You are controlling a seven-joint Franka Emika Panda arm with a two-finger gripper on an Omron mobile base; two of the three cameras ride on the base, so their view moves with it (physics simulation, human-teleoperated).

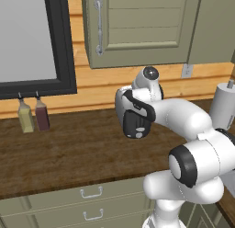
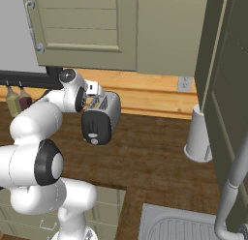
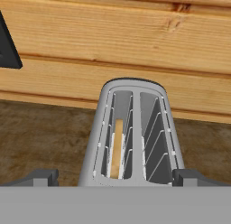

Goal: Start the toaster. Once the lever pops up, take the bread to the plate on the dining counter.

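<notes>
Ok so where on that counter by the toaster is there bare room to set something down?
Bare wood lies between the two bottles and the toaster, and again between the toaster and the paper towel roll. It is crowded at the toaster, where the arm and gripper hang over it, and tight near the sink and faucet.

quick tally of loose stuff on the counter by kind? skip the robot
toaster: 1
bread, in the toaster's slot: 1
bottles: 2
paper towel roll: 1
Total: 5
</notes>
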